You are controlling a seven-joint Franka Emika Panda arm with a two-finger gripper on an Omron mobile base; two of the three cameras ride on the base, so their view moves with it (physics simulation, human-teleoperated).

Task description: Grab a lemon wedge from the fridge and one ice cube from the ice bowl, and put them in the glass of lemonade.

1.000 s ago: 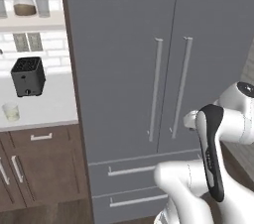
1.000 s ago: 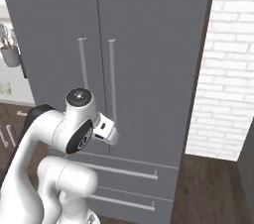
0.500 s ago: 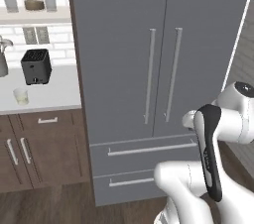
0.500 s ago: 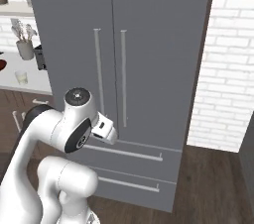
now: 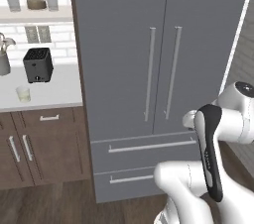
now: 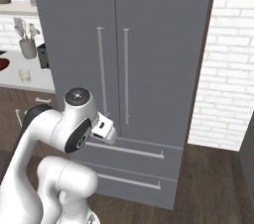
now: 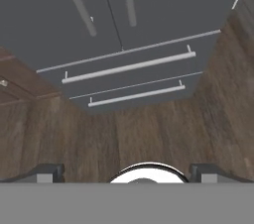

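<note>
Both base views drew back over the last second, so the base was backing away from the fridge (image 5: 163, 59), which stayed in front and grew smaller in view with its doors shut; I judged this the positioning for the lemon wedge, presumably behind those doors. Fingers of the gripper (image 7: 127, 172) were spread as wide as they go and held nothing, pointed down at the floor in front of the fridge's two drawers. Left of the fridge, the glass of lemonade (image 5: 23, 93) sat on the counter (image 5: 54, 91); no brand, label or writing was readable.
</note>
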